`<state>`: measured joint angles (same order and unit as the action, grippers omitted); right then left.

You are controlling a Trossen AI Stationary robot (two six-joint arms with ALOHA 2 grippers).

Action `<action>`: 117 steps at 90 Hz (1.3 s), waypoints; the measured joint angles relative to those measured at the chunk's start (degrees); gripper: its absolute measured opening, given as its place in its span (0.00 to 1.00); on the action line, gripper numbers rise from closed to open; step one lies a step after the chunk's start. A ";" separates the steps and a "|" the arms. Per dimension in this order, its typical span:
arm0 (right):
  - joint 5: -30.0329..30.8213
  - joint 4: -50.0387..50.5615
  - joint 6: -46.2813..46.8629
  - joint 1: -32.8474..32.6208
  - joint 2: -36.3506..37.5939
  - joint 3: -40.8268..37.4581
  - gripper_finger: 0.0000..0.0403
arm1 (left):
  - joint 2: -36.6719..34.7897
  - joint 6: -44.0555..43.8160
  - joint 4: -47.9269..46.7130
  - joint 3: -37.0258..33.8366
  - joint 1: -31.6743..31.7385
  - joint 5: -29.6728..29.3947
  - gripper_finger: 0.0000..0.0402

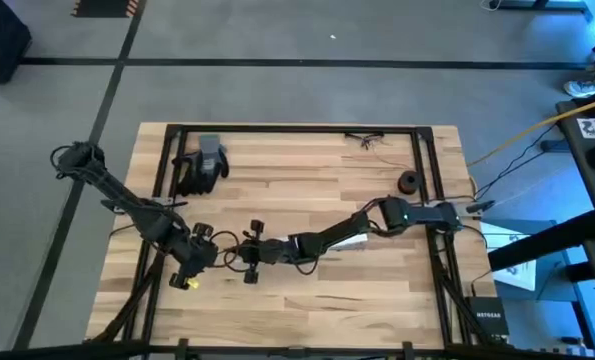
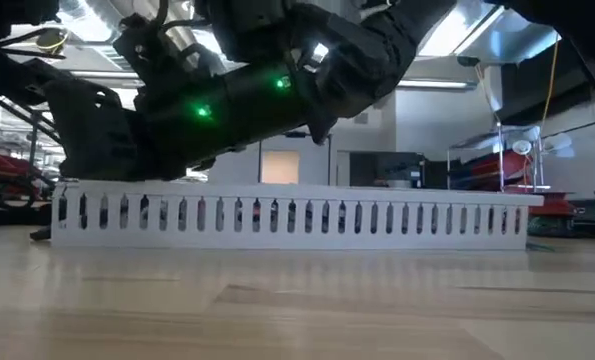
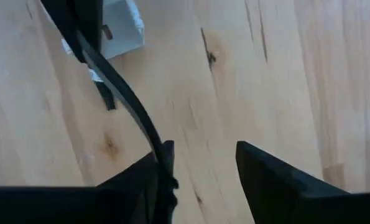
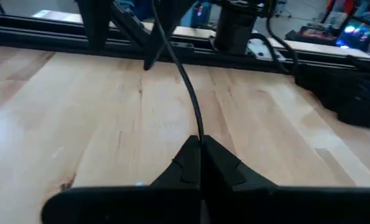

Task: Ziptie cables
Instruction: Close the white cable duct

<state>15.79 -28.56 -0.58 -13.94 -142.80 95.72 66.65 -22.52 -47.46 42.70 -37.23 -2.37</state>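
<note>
Right gripper [image 4: 200, 163] clenched on 1 cable [image 4: 188, 87]. Left gripper [image 3: 200, 163] released, at its 9 o'clock, cable against 1 finger [image 3: 166, 163].

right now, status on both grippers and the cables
Right gripper shut on a cable, mid-table. Left gripper open, one cable against a finger. White slotted strip lies beside them; nothing blocking.

Right gripper [image 4: 200, 163] fingers pressed together on a thin dark cable [image 4: 188, 87], which rises away over the wooden desk [image 4: 79, 124]. Black frame rail [image 4: 66, 28] beyond.
</note>
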 joint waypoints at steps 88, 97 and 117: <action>12.23 14.58 -6.91 -0.75 10.49 3.35 0.00 | 0.26 -6.37 0.00 -0.02 -8.18 -3.90 0.41; 14.39 16.90 -7.38 -0.82 12.06 3.48 0.00 | 0.26 -9.52 0.12 -0.02 -9.86 -4.90 0.42; 15.88 18.71 -8.92 -0.76 13.97 3.54 0.00 | 1.14 -11.89 0.83 -0.02 -12.69 -7.25 0.42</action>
<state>31.66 -9.85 -9.50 -14.70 -128.84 99.26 67.79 -34.41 -46.63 42.68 -49.92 -9.62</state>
